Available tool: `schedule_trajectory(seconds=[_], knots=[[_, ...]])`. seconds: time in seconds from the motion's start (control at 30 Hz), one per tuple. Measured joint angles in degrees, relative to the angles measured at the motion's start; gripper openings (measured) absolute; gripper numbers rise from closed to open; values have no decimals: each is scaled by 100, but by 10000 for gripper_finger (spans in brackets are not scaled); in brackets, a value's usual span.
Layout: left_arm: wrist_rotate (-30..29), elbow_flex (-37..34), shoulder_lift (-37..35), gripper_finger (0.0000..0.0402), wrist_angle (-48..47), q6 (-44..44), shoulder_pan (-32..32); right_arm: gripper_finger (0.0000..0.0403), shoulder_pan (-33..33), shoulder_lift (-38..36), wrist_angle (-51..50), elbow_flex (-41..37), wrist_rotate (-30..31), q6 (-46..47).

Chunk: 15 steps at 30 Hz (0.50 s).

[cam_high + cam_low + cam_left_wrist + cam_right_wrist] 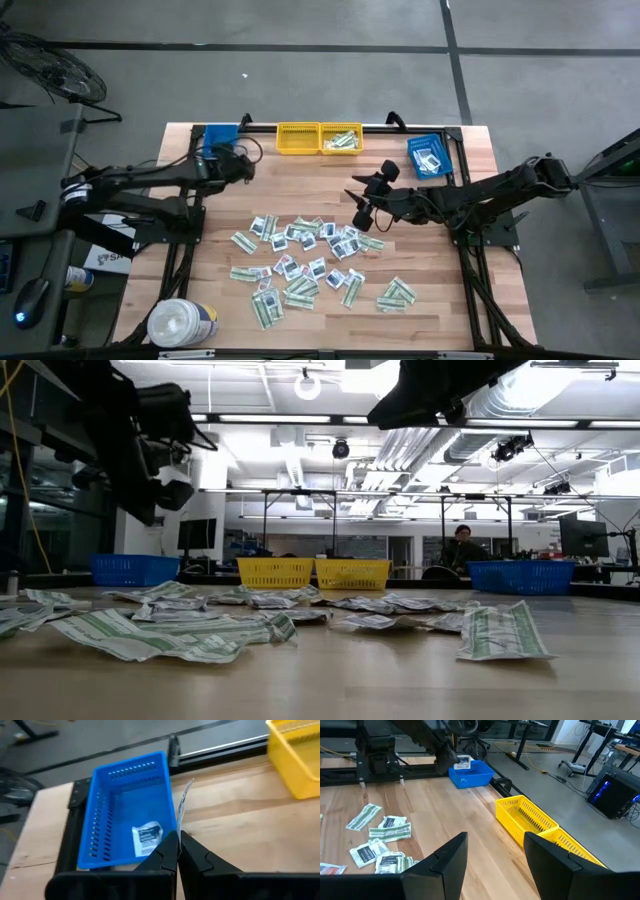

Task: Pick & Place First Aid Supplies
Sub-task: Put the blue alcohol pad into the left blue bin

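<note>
My left gripper (178,851) is pinching a thin white paper packet (183,809) edge-on between its closed dark fingers, hovering beside the perforated blue plastic bin (122,795) at the table's far left corner; one squarish white packet with dark print (146,838) is lying inside that bin. I am seeing my right gripper (495,852) hanging with its fingers spread and empty over bare wooden planks (300,185), just behind the scattered heap of crinkled green-striped and white packets (310,265). The arm is held still well above the table, extending in from the right. The held packet's print is too thin to read.
</note>
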Motion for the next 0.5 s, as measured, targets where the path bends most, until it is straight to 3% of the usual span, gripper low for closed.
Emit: schedule_trajectory(seconds=[0.5], knots=[[-26, 4, 806, 0, 205, 175, 1074, 188, 0, 3, -26, 0, -119, 104]])
